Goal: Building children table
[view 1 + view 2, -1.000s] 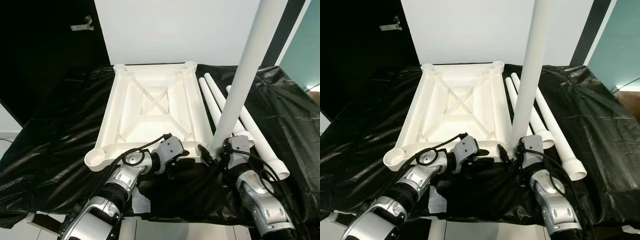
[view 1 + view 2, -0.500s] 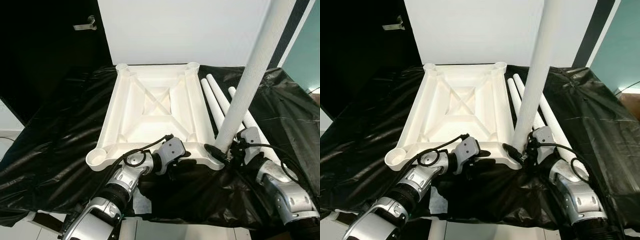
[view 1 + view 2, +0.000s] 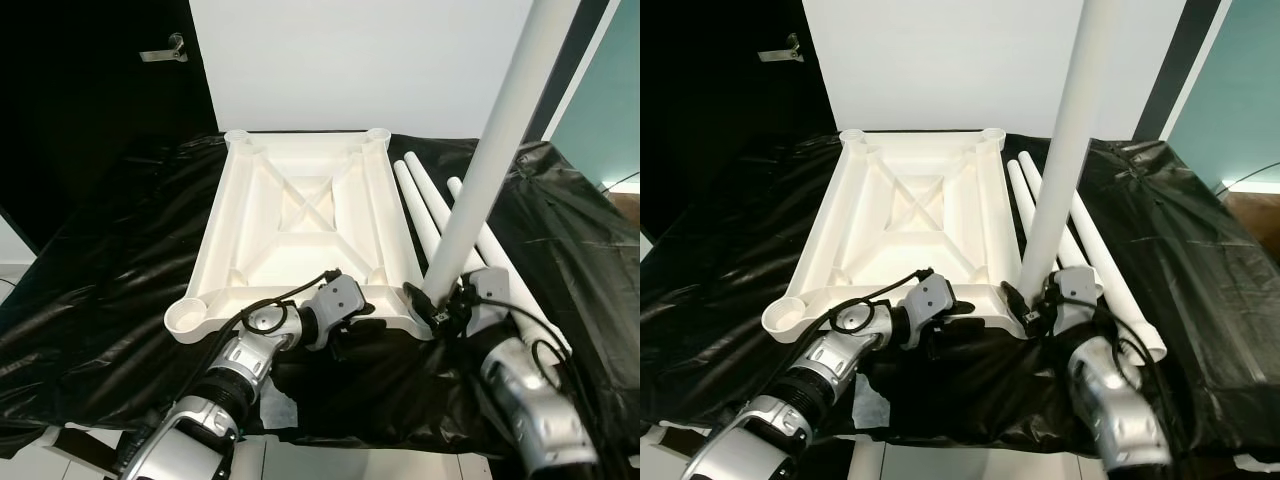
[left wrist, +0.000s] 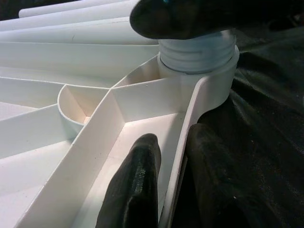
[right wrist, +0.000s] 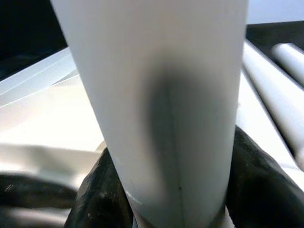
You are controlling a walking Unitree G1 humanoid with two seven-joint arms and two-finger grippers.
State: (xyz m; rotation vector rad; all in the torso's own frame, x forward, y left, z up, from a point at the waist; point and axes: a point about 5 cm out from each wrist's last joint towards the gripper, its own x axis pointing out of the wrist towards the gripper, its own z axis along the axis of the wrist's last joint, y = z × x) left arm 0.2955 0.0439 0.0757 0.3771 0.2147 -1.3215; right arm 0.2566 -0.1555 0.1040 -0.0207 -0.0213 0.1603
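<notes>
Tabletop (image 3: 300, 215), ribbed white plastic, lies inverted on black sheeting (image 3: 110, 270); left gripper (image 4: 166, 190) pinches its near rim, right gripper (image 3: 447, 308) clamps the upright smooth leg (image 3: 490, 160) in the corner socket (image 4: 209, 71).

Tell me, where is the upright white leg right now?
The upright table leg stands in the near right corner socket of the upside-down white tabletop, gripped at its base by the right gripper, with spare legs lying to its right.
</notes>
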